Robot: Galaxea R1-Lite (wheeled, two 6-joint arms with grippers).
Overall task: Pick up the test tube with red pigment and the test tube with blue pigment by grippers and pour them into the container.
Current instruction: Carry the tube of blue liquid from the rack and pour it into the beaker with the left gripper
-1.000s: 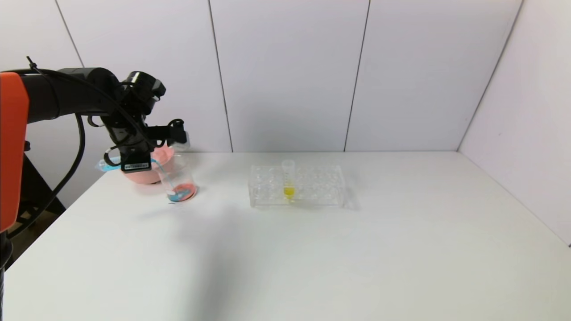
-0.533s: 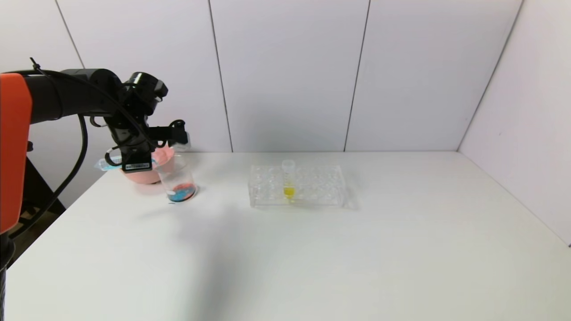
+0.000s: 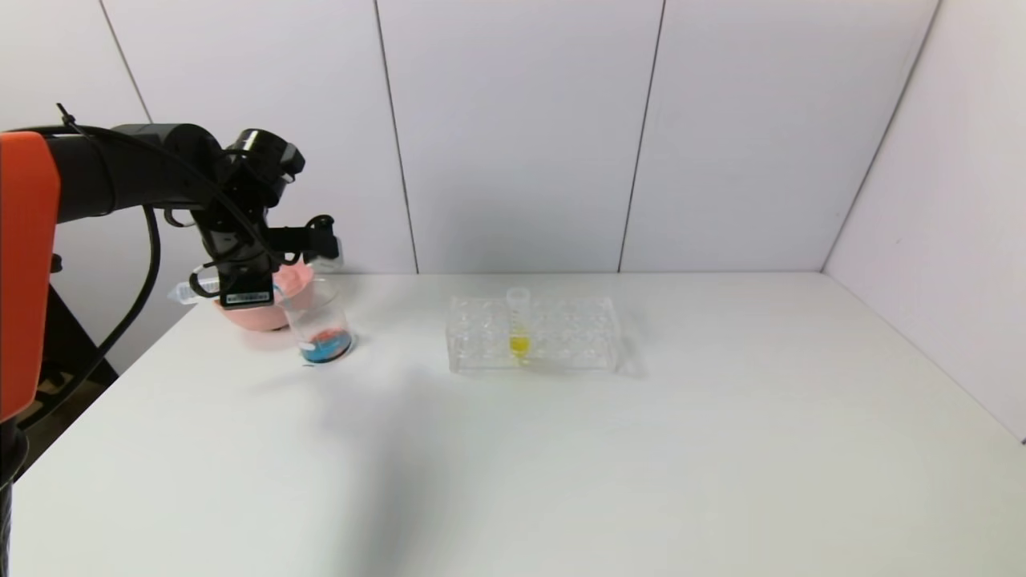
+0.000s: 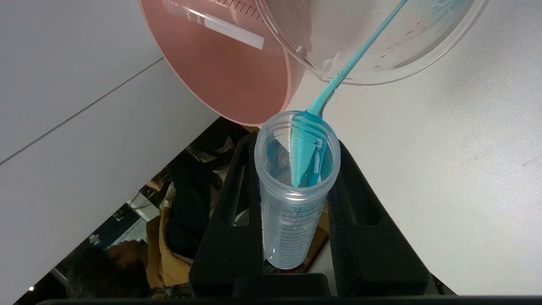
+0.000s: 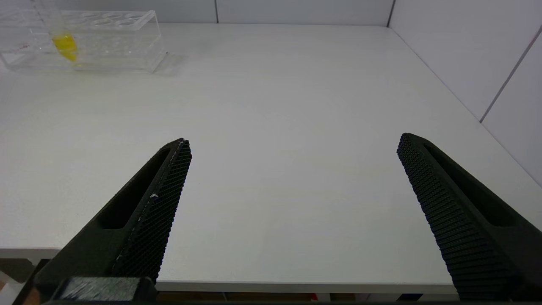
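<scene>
My left gripper [image 3: 244,284] hangs over the table's far left corner, shut on the test tube with blue pigment [image 4: 296,186]. The tube lies tipped, mouth toward the container [image 3: 319,320]. In the left wrist view a thin blue stream [image 4: 355,59] runs from the tube's mouth over the container's rim [image 4: 381,76]. Blue and red liquid [image 3: 325,346] pool in its bottom. The test tube that held red pigment lies empty in the pink bowl. Near the table's front edge my right gripper [image 5: 295,140] stands open and holds nothing.
A pink bowl [image 3: 268,308] stands right behind the container, with the empty red-pigment tube [image 4: 211,21] lying in it. A clear rack [image 3: 561,332] at mid-table holds one tube of yellow liquid [image 3: 519,324].
The held tube's tail has gone from blue to nearly clear as its liquid drained out. The blue patch in the container has grown. The left wrist has shifted only slightly.
</scene>
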